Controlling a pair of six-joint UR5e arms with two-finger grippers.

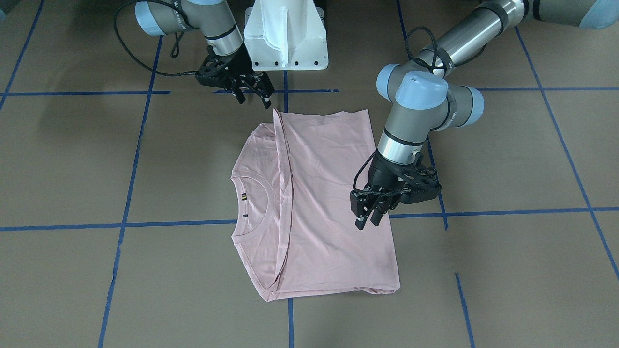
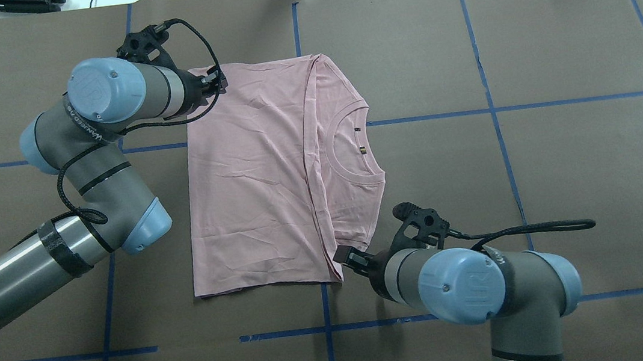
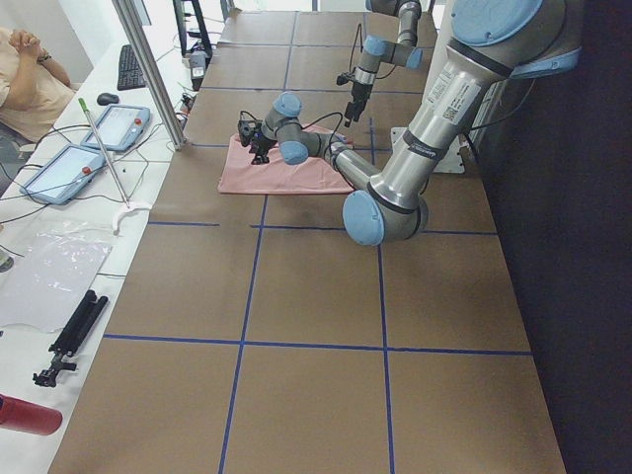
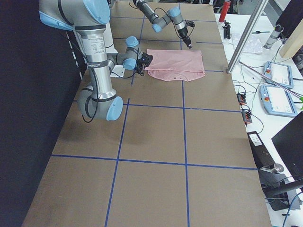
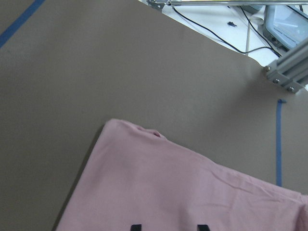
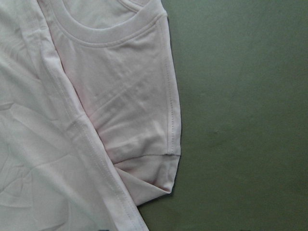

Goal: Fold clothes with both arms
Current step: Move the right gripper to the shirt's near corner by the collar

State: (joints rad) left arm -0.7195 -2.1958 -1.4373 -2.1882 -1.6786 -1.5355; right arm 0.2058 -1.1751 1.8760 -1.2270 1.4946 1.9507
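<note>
The left hand (image 1: 367, 223) hangs, in the front-facing view, over the edge of the pale pink T-shirt (image 1: 329, 203) on the robot's left side. Its two fingers point down with a narrow gap between them and hold nothing. The right hand (image 1: 254, 101) hovers just beside the shirt corner nearest to the robot's base, with its fingers spread wider, and it is empty too. The T-shirt lies flat on the brown counter (image 1: 508, 270) and is already folded once: an upper layer covers most of it and ends in a straight edge just beside the ribbed collar (image 1: 270, 205). In the overhead view the long axis of the shirt runs away from the robot, and the hands stand at opposite corners. The left hand, mostly hidden behind its wrist, is at the far left corner, and the right hand is at the near end of the fold edge. In the left side view the left hand appears raised above the cloth. In the right side view the hands are small but clearly visible. The left wrist camera looks down on one shirt corner with bare counter around it. The right wrist camera shows the short sleeve (image 6: 144, 120) tucked under the fold edge. In my judgement each hand must first go down to its own corner, because the cloth lies between them.
</note>
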